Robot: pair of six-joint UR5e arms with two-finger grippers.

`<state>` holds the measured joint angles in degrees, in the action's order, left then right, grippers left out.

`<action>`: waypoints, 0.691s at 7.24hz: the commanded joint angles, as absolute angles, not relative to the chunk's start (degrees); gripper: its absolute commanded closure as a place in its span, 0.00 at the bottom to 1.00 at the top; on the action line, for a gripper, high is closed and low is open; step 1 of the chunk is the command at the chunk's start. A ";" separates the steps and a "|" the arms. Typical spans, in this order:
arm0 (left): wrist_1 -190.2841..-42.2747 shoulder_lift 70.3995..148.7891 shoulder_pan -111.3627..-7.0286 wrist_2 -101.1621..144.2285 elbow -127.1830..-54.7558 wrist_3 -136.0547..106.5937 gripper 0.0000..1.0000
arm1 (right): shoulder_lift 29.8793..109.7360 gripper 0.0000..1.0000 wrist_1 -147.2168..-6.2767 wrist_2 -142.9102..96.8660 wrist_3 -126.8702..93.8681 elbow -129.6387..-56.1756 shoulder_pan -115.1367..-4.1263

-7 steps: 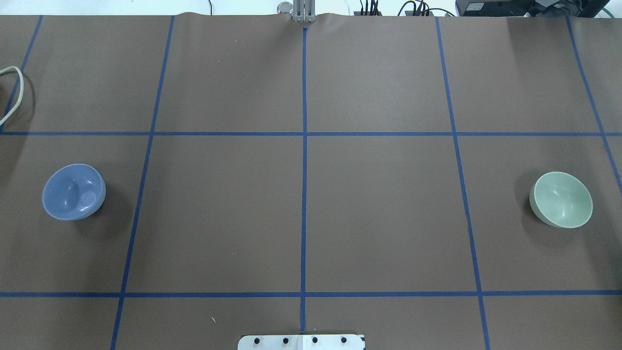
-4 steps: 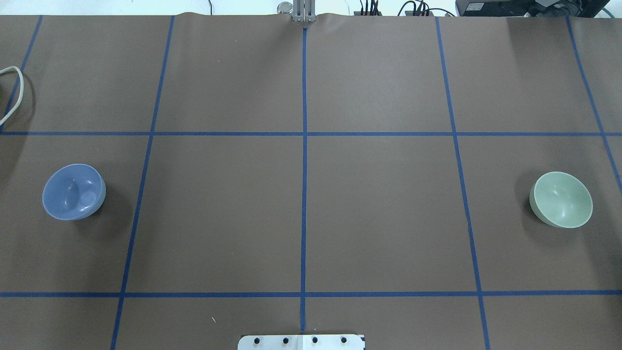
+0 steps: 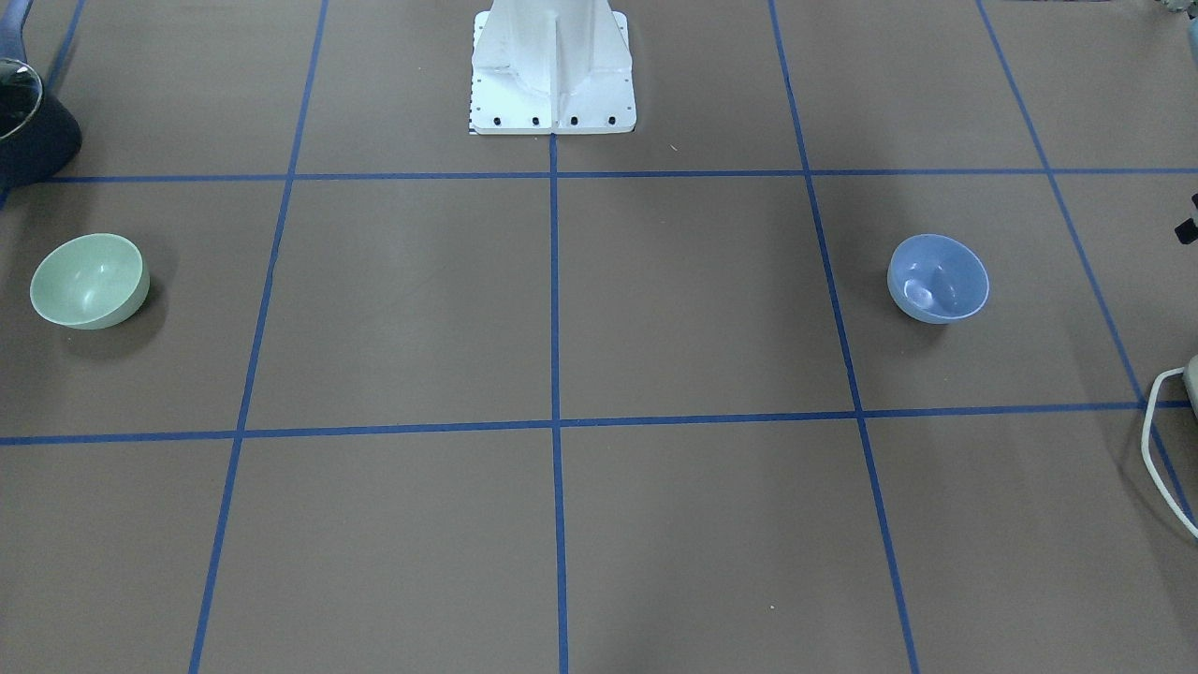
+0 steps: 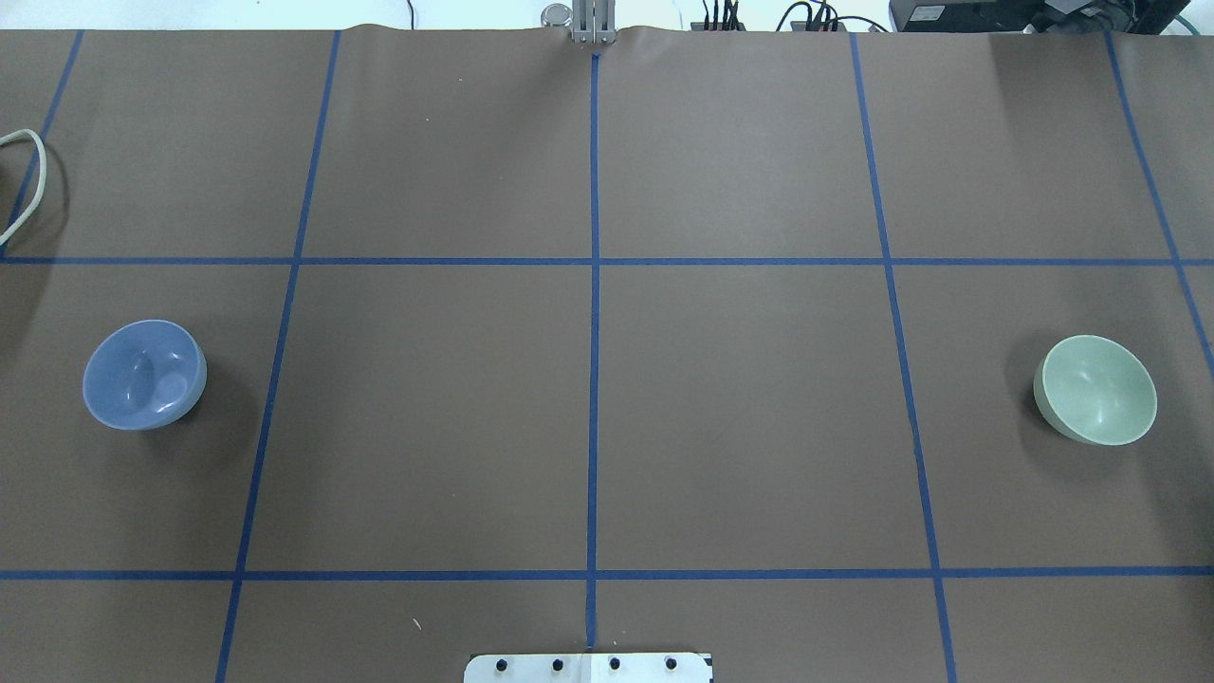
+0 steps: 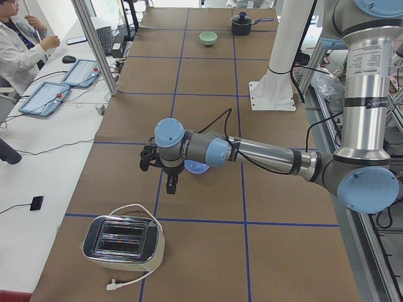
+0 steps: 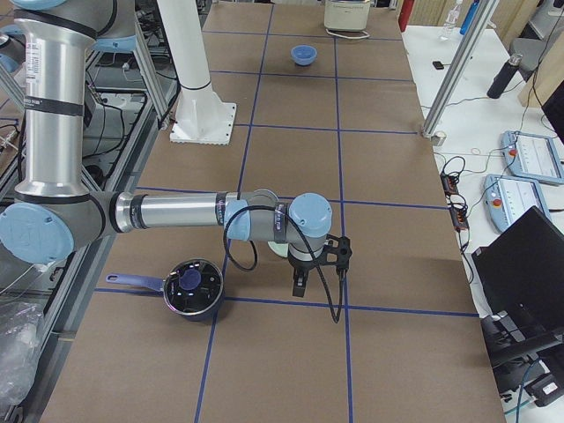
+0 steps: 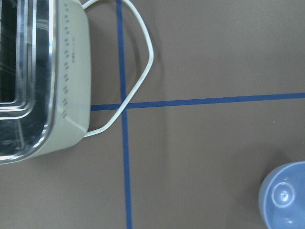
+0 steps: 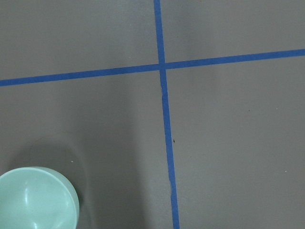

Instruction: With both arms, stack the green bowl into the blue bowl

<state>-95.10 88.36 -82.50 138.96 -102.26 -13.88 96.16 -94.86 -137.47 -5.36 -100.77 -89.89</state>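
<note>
The blue bowl (image 4: 143,374) stands upright at the table's left side, also seen in the front view (image 3: 938,278) and the left wrist view (image 7: 286,198). The green bowl (image 4: 1097,389) stands upright at the right side, also in the front view (image 3: 89,280) and the right wrist view (image 8: 35,200). My left gripper (image 5: 171,184) hangs above the table beside the blue bowl (image 5: 196,167). My right gripper (image 6: 300,284) hangs beside the green bowl (image 6: 278,250). Both grippers show only in the side views, and both are open.
A toaster (image 5: 123,242) with a white cord (image 7: 138,57) lies at the table's left end. A dark pot (image 6: 189,286) stands near the green bowl at the right end. The white pedestal (image 3: 552,65) stands at the robot's side. An operator (image 5: 19,44) sits beside the table.
</note>
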 commanded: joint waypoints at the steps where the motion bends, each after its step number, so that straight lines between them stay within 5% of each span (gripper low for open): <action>1: -108.73 87.90 -73.87 138.78 -101.70 -31.46 0.00 | 96.06 0.00 -94.83 -137.81 -5.36 -100.72 -89.82; 5: -124.18 86.67 -65.92 138.51 -94.04 -35.95 0.07 | 96.06 0.00 -94.83 -137.72 -5.19 -100.72 -89.65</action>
<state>-121.11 87.39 -67.38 138.51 -95.36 -35.44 96.07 -94.83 -137.74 -5.26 -100.73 -89.69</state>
